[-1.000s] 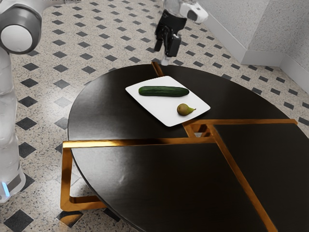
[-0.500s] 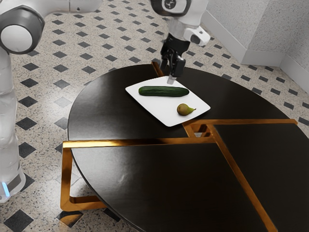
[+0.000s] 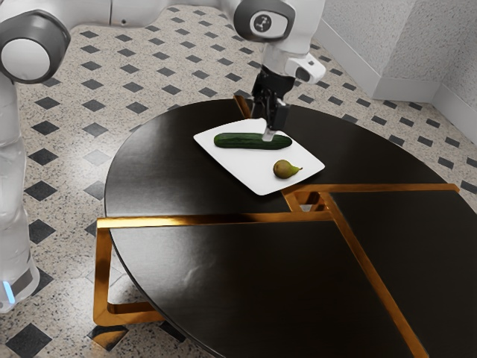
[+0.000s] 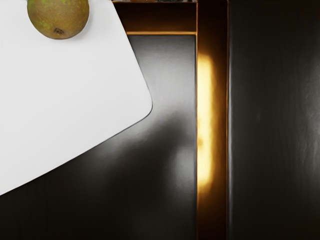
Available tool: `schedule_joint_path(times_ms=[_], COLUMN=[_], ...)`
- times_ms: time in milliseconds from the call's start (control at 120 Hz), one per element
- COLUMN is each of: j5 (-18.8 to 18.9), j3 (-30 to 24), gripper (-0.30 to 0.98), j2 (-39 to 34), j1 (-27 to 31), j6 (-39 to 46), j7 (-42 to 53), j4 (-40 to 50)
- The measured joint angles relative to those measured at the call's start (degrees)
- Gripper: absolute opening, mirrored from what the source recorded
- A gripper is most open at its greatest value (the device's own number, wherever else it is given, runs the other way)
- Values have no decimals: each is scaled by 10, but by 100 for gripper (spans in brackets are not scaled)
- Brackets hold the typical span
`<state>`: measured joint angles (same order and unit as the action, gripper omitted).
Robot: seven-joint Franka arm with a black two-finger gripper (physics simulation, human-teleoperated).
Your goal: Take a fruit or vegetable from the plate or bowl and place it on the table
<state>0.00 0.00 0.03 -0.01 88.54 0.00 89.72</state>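
At the plate (image 3: 246,165): the claw (image 3: 269,135) points downward, its lower end crossing one end of the cucumber (image 3: 242,141) in the exterior view.
Claw: cannot tell whether it stands wide or narrow, or whether it touches the cucumber.
Cucumber: lying on the plate, with the end toward the exterior view's right just behind the claw's lower end as seen there.
Pear (image 3: 282,169): also on the plate, near the claw but apart from it, closer to the exterior camera; its narrow end points toward the exterior view's right.
Cucumber skin: dark green, long and rounded, with faint lengthwise streaks.
Pear skin: olive green and brown, mottled; the wrist view faces its round base and the small dark pit there.
Plate surface: smooth, plain white, roughly square with rounded corners.
Table (image 3: 298,283): round, near-black, with a fine grain and soft sheen, inlaid with gold-brown strips (image 4: 205,120), one of them glowing brightly in the wrist view.
Floor (image 3: 67,179): speckled stone with dark diamonds.
Cut off: the pear's upper part and much of the plate run out of the wrist view; the table runs past the exterior view's lower and right edges.
Hard to make out: the claw's black parts merge together, and its height above the plate is unclear.
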Motion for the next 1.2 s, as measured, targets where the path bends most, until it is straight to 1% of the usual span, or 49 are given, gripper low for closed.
schedule_joint_path(times_ms=[233,267,300,342,400,517,733,833,1200], j5=[0,-16,-28,-39,-49,-60,-67,-76,-61], j3=[0,24,36,45,50,52,53,54,45], gripper=[68,68,68,68,68,69,68,69,68], j2=[0,42,64,78,86,90,91,91,90], j1=[0,-21,-19,4,31,34,33,43,30], j6=[9,14,18,23,27,33,39,40,40], j7=[0,5,10,15,22,34,51,57,73], j4=[3,-78,-122,-150,-166,-173,-173,-173,-171])
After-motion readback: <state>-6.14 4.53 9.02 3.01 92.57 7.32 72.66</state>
